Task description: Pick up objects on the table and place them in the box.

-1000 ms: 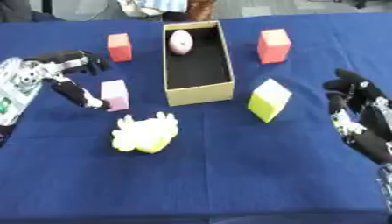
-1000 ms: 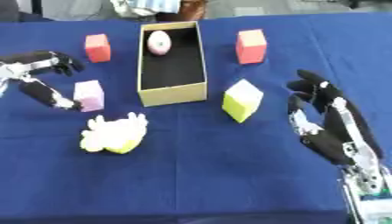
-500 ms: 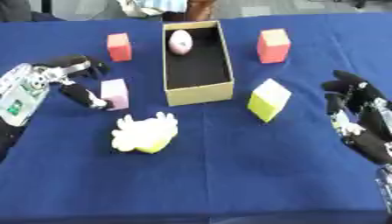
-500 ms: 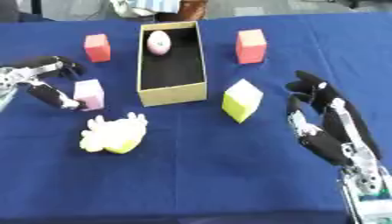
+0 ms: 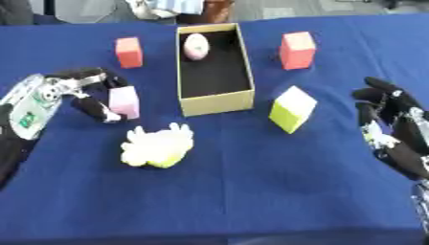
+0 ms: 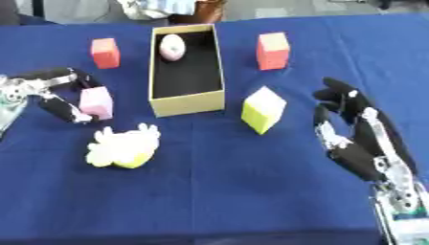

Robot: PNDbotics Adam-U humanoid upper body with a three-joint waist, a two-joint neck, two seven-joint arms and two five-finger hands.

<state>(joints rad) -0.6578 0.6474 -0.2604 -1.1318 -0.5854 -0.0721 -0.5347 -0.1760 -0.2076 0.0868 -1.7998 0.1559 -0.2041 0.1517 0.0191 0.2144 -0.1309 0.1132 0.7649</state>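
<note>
Blue-covered table, seen from above. Near the far middle, an open tan box, long and narrow, black inside, with a pale pink apple-like fruit at its far end.

Left of the box, a small red block standing alone. Right of the box, a second, larger red block. Nearer and just off the box's right front corner, a yellow-green cube turned at an angle, white face up. In front of the box's left corner, a pale yellow, lumpy soft toy with stubby lobes along its top; exact shape unclear.

At the left, left robot hand curled around a pink block: fingers arched over the block's far top edge, thumb against its near side, block resting on the table just left of the box's near end. Silver forearm with a small green patch running off the left edge; no lettering readable on it.

At the right edge, right robot hand idle and spread apart, black fingers relaxed and pointing away toward the far side, holding nothing, well apart from the yellow-green cube.

No readable brand, label or writing on any block, the box or the toy.
</note>
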